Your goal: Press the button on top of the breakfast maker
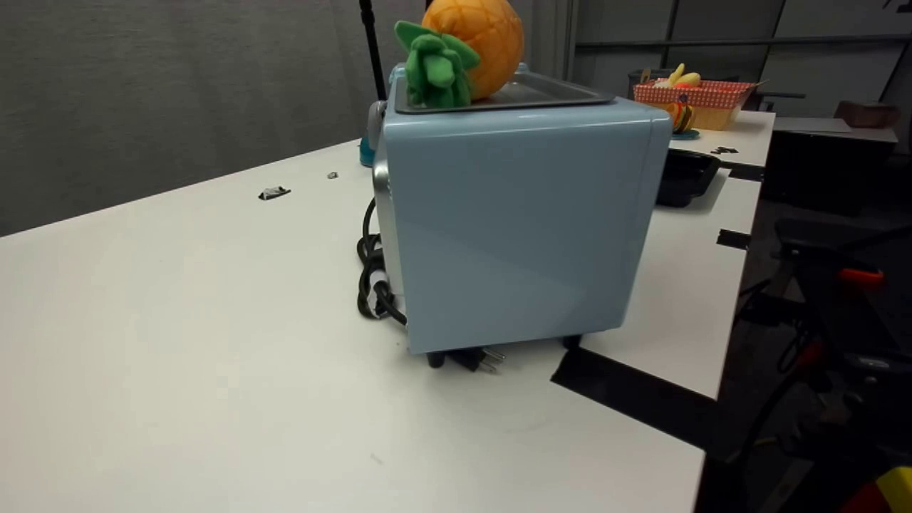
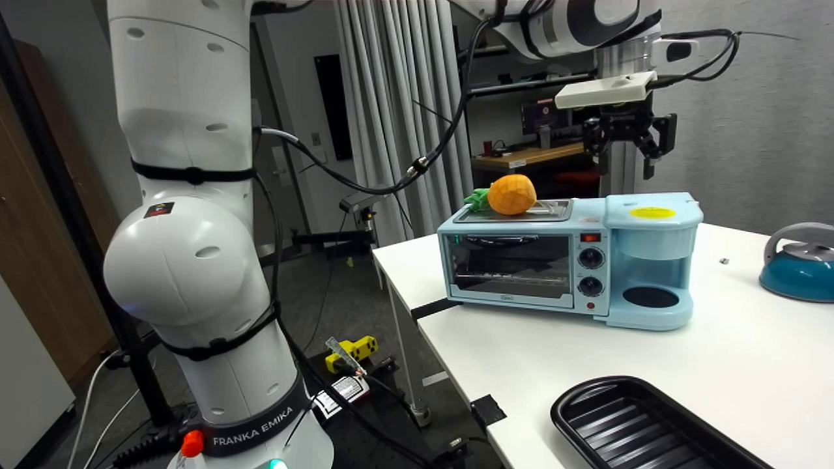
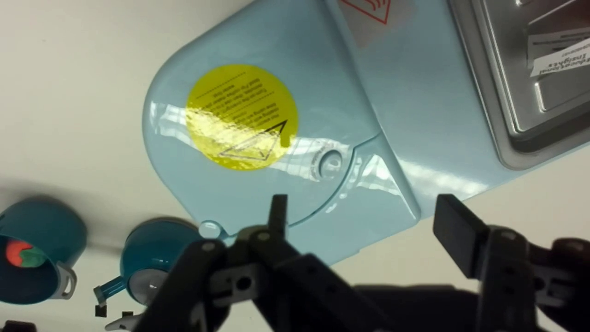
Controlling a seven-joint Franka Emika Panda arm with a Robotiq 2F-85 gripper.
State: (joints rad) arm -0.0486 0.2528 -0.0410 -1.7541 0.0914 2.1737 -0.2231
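The breakfast maker (image 1: pixel 520 228) is a pale blue boxy appliance on the white table. In an exterior view its front (image 2: pixel 586 225) shows an oven door, black knobs and a coffee section with a yellow sticker on top. The wrist view looks down on that rounded top (image 3: pixel 322 83). A small round pale blue button (image 3: pixel 330 163) with lettering around it is set in the top, near the yellow sticker (image 3: pixel 242 117). My gripper (image 2: pixel 625 168) is open and empty, above the coffee section without touching it. In the wrist view its fingers (image 3: pixel 364 221) are wide apart.
A plush pineapple (image 2: pixel 512 195) lies on the metal tray (image 1: pixel 563 92) atop the appliance. A black ridged pan (image 2: pixel 625 417) lies in front. A teal kettle (image 2: pixel 800 270) and a teal pot (image 3: pixel 41 244) stand beside it. A black cord (image 1: pixel 374 278) lies behind it.
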